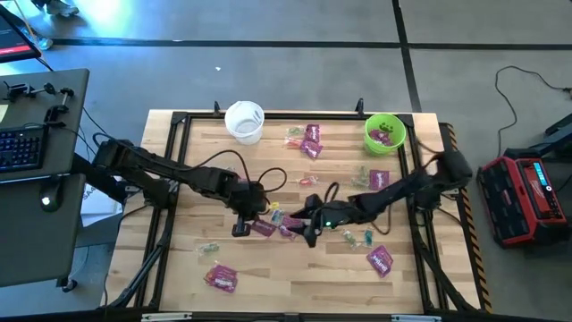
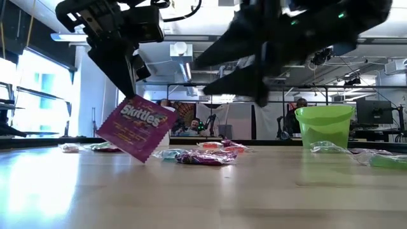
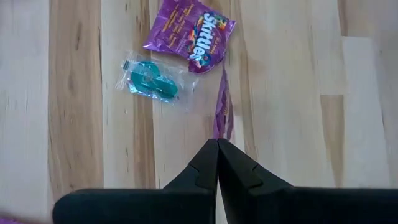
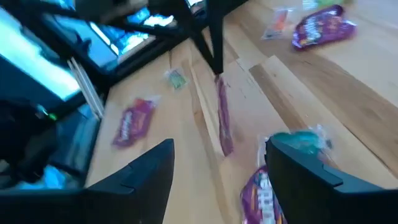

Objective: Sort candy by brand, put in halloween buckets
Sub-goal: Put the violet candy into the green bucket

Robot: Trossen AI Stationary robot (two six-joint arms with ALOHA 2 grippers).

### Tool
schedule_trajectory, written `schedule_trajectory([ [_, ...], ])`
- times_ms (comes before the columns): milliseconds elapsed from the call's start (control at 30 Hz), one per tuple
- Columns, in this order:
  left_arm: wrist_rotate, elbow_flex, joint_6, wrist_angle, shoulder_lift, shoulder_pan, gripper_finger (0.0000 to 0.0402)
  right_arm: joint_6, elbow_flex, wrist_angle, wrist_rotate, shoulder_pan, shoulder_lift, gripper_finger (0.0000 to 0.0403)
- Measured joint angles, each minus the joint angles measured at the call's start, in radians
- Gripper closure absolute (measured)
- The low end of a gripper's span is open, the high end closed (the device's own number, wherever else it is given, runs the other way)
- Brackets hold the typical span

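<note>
My left gripper (image 1: 241, 227) is shut on a purple Skittles packet (image 2: 137, 127) over the middle of the table. My right gripper (image 1: 308, 233) stands open just to the right of it, slanting toward the packet (image 4: 224, 118), which lies ahead of its two fingers and apart from them. Below them a second purple packet (image 3: 189, 31) and a teal clear-wrapped candy (image 3: 152, 81) lie flat on the wood. At the far edge stand the white bucket (image 1: 244, 121) and the lime green bucket (image 1: 384, 132), the green one with purple packets inside. My left gripper pinches the packet's upper edge (image 3: 221, 134) between its two fingers (image 2: 127, 76). The fingers come from above, slanting down. The packet hangs below them, tilted, edge-on to the wrist camera. Whether its lower corner (image 2: 144, 159) touches the table I cannot tell.
More purple packets lie at the near left (image 1: 221, 277), near right (image 1: 380, 259), right (image 1: 379, 179) and far middle (image 1: 311, 141), with small clear-wrapped pieces (image 1: 357, 237) between. A black frame rail (image 1: 170, 170) runs round the table. A desk with a keyboard (image 1: 18, 148) stands to the left.
</note>
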Motion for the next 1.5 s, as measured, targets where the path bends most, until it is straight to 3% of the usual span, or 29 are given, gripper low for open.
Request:
schedule_trajectory([
  [233, -0.003, 0.0, 0.007, 0.021, 0.0, 0.0, 0.0401, -0.109, 0.19, -0.055, -0.017, -0.019, 0.181, 0.0166],
  [500, -0.005, 0.0, 0.027, 0.019, -0.003, 0.0, 0.0401, -0.11, 0.35, -0.274, -0.019, -0.04, 0.264, 0.0185],
  [700, -0.006, 0.001, 0.044, 0.025, -0.008, 0.0, 0.0401, -0.11, 0.363, -0.29, -0.023, -0.061, 0.267, 0.0255],
  [1000, -0.057, 0.001, 0.044, 0.026, -0.008, 0.0, 0.0401, -0.135, 0.363, -0.276, -0.151, -0.095, 0.267, 0.039],
  [1233, -0.089, 0.001, 0.031, 0.032, -0.014, 0.002, 0.0389, -0.123, 0.363, -0.268, -0.173, -0.108, 0.268, 0.0396],
  [1500, -0.095, 0.001, 0.027, 0.063, -0.116, 0.037, 0.033, -0.083, 0.362, -0.266, -0.172, -0.126, 0.258, 0.04],
])
